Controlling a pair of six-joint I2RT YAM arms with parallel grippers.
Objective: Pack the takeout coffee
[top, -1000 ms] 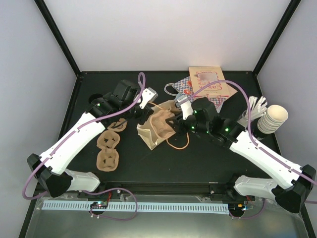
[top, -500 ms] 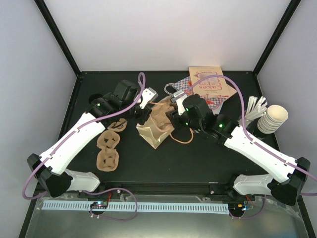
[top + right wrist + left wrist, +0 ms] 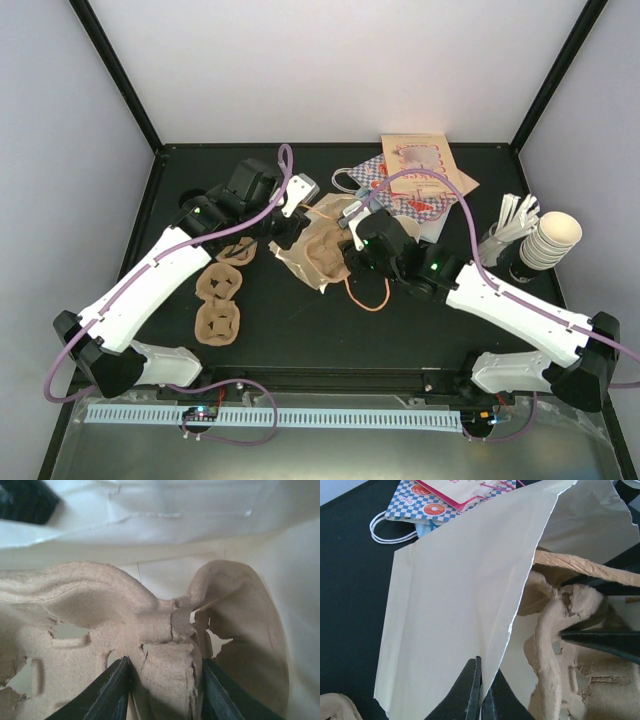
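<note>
Moulded-cardboard carrier (image 3: 100,605), clamped in our right fingers (image 3: 114,690), sits inside the paper bag (image 3: 455,620) mouth; our left fingers (image 3: 469,695), pinched together on its edge, hold it open rightward.

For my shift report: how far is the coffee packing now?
Done: the left gripper pinches the paper bag open. In hand: the right gripper grips a cup carrier inside its mouth. Left: no lidded coffee is seen inside yet.

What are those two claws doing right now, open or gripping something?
Left claw: closed, pinching the edge of the paper bag.
Right claw: closed on the brown cardboard cup carrier at the bag's mouth.
</note>
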